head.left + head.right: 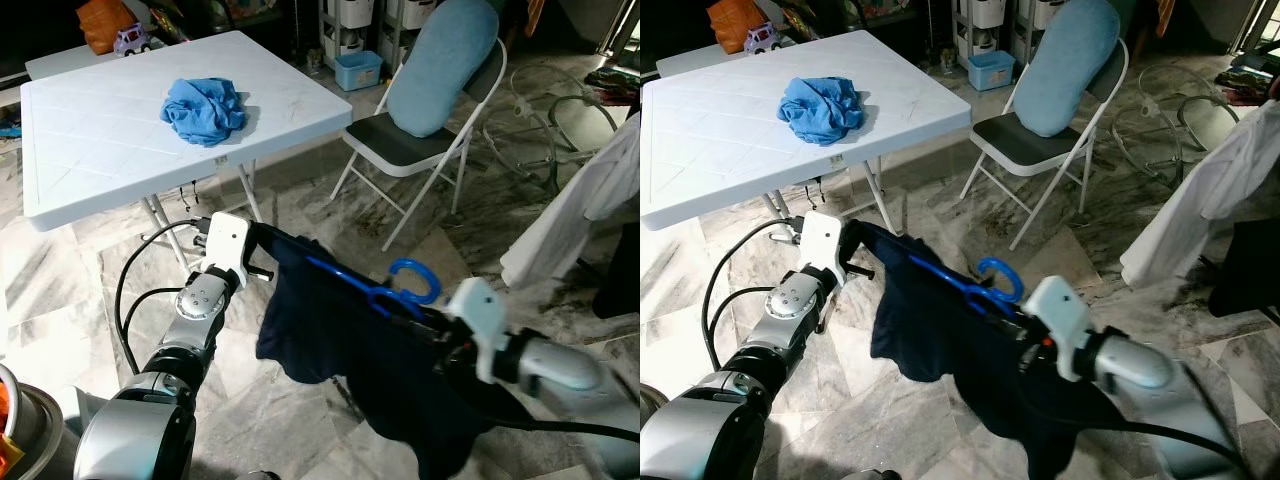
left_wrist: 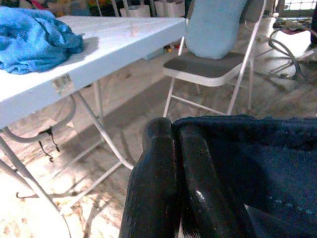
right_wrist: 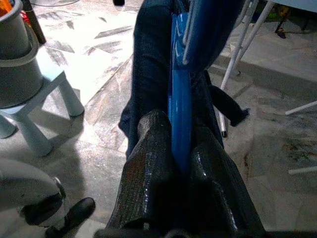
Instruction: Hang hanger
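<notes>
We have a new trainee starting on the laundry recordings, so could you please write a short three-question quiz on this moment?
1. True or false: the blue hanger already hangs on a rail.
2. What does the right gripper clamp? A) hanger B) blue cloth C) chair
3. What is the left gripper pinching?

Key: 1 false, both grippers hold it up above the floor. 2 A. 3 An edge of the dark garment draped on the hanger.

Bright blue hanger (image 1: 372,290), navy garment (image 1: 340,340), white table (image 1: 90,150), crumpled blue cloth (image 1: 204,109), pale blue cushion (image 1: 440,65).
</notes>
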